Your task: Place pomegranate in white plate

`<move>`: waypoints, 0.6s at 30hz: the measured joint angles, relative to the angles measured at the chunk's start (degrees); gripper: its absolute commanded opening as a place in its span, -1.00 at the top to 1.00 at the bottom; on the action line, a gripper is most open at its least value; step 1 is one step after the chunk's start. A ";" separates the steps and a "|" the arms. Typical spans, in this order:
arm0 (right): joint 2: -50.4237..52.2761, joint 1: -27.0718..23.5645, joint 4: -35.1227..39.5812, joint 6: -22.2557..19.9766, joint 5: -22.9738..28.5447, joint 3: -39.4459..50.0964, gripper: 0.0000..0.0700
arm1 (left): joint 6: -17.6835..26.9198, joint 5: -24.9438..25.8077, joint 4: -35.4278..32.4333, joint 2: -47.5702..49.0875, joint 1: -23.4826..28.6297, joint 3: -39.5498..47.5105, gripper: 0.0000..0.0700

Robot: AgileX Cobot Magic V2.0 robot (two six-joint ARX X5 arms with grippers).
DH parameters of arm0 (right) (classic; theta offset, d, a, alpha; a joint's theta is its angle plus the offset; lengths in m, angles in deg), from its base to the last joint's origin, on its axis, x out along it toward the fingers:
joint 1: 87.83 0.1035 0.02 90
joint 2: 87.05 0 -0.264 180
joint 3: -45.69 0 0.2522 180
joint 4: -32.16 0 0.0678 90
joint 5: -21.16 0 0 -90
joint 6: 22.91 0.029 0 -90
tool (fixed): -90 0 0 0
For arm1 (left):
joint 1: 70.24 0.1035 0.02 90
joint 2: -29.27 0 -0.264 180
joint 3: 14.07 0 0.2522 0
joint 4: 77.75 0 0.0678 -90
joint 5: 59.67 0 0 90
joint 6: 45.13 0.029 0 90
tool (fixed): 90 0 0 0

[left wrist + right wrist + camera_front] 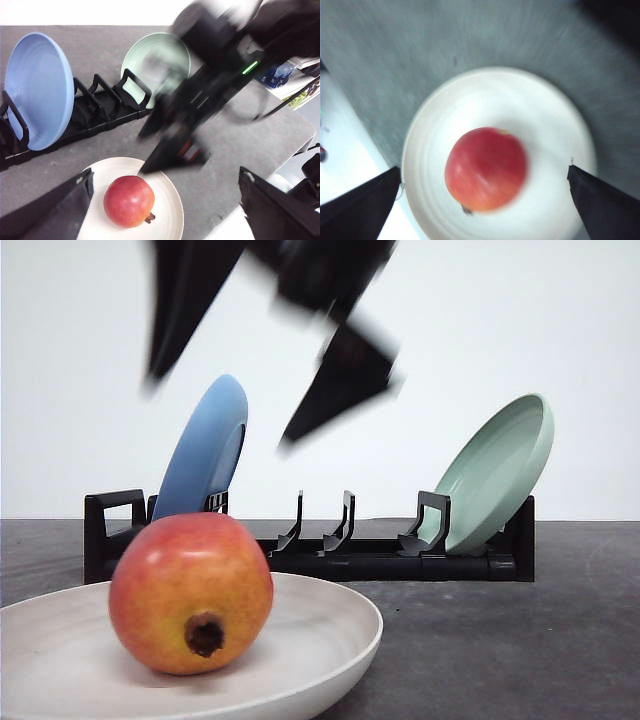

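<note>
Grey tabletop: unlabelled pomegranate (190, 592) on white plate (330, 625)

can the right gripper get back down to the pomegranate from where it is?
Probably yes. The right gripper is open above the pomegranate, which sits alone in the white plate. Nothing lies between them, and the rack stands behind the plate.

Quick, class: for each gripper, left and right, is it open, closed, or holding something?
Left gripper: open, holding nothing.
Right gripper: open, holding nothing, above the pomegranate, which lies on the white plate.
</note>
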 measured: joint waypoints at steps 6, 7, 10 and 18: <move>15.84 -3.44 -10.81 -2.91 2.25 -0.12 -1.00 | -0.67 -1.41 0.01 0.00 0.00 0.00 -0.59; 18.33 -3.96 -12.63 -3.27 3.12 -0.12 -1.00 | -0.74 -1.73 0.01 0.00 -0.01 0.00 -0.59; 25.88 -5.33 -17.78 -4.00 7.09 -0.09 -1.00 | -0.82 -2.90 0.01 0.00 -0.01 0.00 -0.59; 45.80 -7.04 -16.61 -4.29 10.56 7.95 -1.00 | -0.82 -5.06 -0.24 0.00 -0.02 0.00 -0.59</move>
